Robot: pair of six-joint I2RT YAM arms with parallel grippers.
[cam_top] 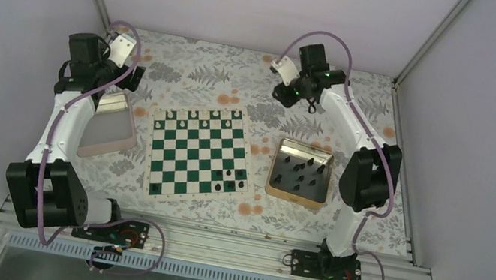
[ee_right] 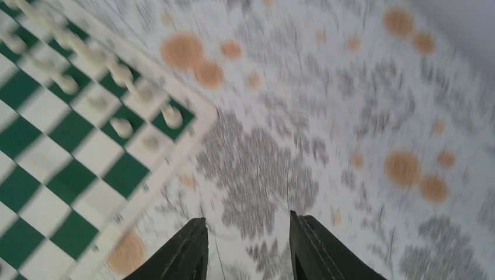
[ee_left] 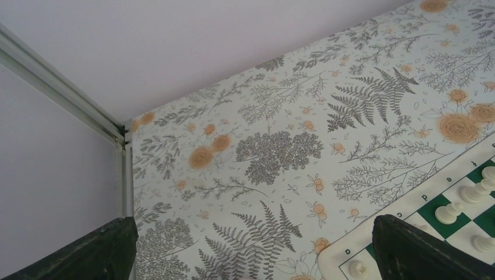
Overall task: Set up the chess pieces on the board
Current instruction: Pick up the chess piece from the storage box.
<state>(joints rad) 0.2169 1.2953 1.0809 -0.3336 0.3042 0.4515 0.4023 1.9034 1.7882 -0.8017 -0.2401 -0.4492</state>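
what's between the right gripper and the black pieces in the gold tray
Nothing visible. The right gripper, fingers apart, hangs over tablecloth past the far edge of the gold tray; the black pieces stand uncovered inside.

There is one board point(cam_top: 189, 153) on the table point(cam_top: 188, 69). Two trays sit beside it: one gold tray point(cam_top: 274, 169) off the board's right edge and one pinkish-rimmed tray point(cam_top: 111, 128) off its left edge. Black chess pieces point(cam_top: 230, 174) on the board number about six: five bunched at its near right corner and one at its near left corner. Inside the gold tray lie roughly nine or ten more, too tiny for a firm count. White pieces point(ee_left: 449, 213) stand along the board's far edge. The top view cannot give their number, while the left wrist view shows at least four. Two arms stand at the table's near edge, the left arm point(cam_top: 64, 130) and the right arm point(cam_top: 368, 175).
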